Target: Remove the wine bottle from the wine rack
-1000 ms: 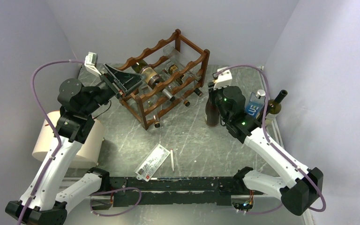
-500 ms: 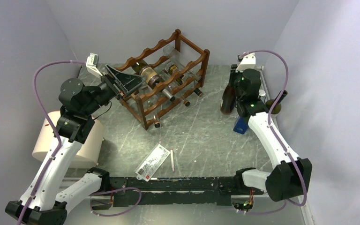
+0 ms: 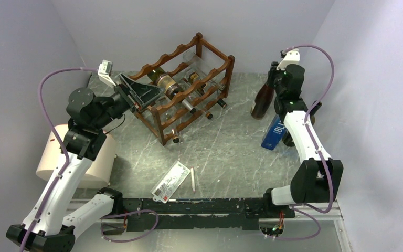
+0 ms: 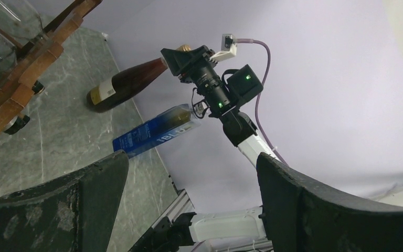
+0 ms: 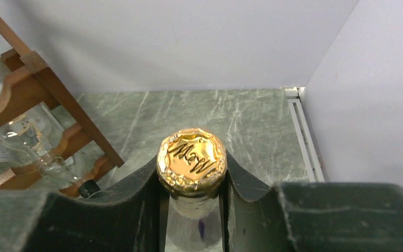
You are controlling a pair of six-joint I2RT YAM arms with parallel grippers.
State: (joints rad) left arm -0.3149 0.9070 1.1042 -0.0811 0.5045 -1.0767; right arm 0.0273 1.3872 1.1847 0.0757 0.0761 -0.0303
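Note:
The reddish-brown wine rack (image 3: 202, 79) stands at the back of the table and still holds several bottles (image 3: 167, 84). My right gripper (image 3: 282, 79) is shut on the neck of a dark brown wine bottle (image 3: 262, 102), off the rack to its right and tilted, its base low over the table. In the right wrist view the fingers (image 5: 136, 210) clamp the neck under the gold foil cap (image 5: 191, 159). The left wrist view shows the same bottle (image 4: 123, 86). My left gripper (image 3: 139, 94) is open and empty at the rack's left end.
A blue bottle (image 3: 274, 132) and a green bottle (image 3: 308, 113) stand near the right wall by my right arm. A white cylinder (image 3: 76, 157) stands at the left edge. A card (image 3: 171, 181) and a pen (image 3: 192, 178) lie near the front.
My right gripper has carried the brown bottle from the table's middle toward the back right corner, away from the rack, and the bottle now leans. The left arm has barely moved.

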